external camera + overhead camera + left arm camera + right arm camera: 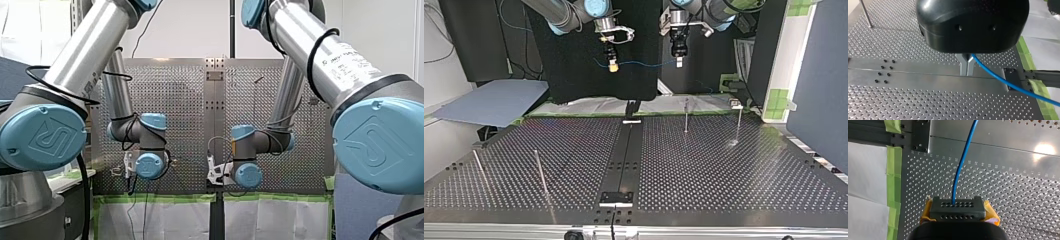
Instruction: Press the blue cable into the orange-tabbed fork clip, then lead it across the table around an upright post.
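Left claw (967, 70): metal fingers (963, 66) pinched together on the blue cable (1008, 83). Right claw (957, 207): yellow pads (991, 214) clamped on the same cable. Cable strung between both claws, high above the perforated table (724, 175), well apart from the upright posts (686, 116).

My right gripper (957, 208) has its fingers closed on the blue cable (961, 162), which comes up out of the middle of the black perforated block between my yellow pads (991, 211). From there the cable runs ahead of me, raised over the perforated table (1023, 195), and crosses a smooth metal strip (1003, 150). Green tape (894, 177) lines the table's edge beside me, with white sheeting (865, 182) beyond it. A black bracket (921, 135) sits at that edge, where the strip ends.
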`<state>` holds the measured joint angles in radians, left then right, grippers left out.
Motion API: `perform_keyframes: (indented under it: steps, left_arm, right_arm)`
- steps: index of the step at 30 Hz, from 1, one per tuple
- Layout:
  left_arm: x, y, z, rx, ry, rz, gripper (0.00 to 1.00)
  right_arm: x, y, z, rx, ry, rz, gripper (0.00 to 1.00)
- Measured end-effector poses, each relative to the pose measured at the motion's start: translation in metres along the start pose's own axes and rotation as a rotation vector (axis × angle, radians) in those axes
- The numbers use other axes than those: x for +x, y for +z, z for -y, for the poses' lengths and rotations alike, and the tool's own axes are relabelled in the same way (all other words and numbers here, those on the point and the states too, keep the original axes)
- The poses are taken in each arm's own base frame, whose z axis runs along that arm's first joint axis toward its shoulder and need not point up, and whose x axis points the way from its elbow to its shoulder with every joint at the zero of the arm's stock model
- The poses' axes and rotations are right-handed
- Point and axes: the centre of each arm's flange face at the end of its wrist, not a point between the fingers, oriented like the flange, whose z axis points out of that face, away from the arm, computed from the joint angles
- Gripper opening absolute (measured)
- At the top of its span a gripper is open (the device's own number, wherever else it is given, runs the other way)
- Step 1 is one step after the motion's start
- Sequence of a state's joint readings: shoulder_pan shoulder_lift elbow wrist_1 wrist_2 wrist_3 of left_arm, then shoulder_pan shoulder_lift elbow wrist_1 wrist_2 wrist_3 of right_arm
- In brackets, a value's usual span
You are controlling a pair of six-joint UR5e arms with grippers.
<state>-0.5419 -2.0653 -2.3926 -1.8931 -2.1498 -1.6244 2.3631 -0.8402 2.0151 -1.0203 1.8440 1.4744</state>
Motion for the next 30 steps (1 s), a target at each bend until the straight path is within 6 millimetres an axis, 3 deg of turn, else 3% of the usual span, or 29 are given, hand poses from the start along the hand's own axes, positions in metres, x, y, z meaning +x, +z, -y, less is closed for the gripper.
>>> perform_keyframes:
  steps: [15, 20, 26, 30]
  left_arm:
    - [0.001, 0.001, -0.001, -0.004, -0.003, 0.000, 0.00]
    - [0.009, 0.003, -0.001, -0.007, -0.040, 0.006, 0.00]
    - [-0.003, 0.013, -0.001, -0.007, -0.111, 0.057, 0.00]
    - [-0.018, 0.025, -0.007, -0.010, -0.139, 0.084, 0.00]
  right_arm:
    - [0.000, 0.000, 0.000, -0.001, -0.001, 0.001, 0.00]
    - [-0.006, 0.012, -0.011, -0.046, -0.011, 0.026, 0.00]
    - [0.017, 0.033, -0.019, -0.074, 0.035, 0.003, 0.00]
    - [0.044, 0.044, -0.020, -0.054, 0.076, -0.037, 0.00]
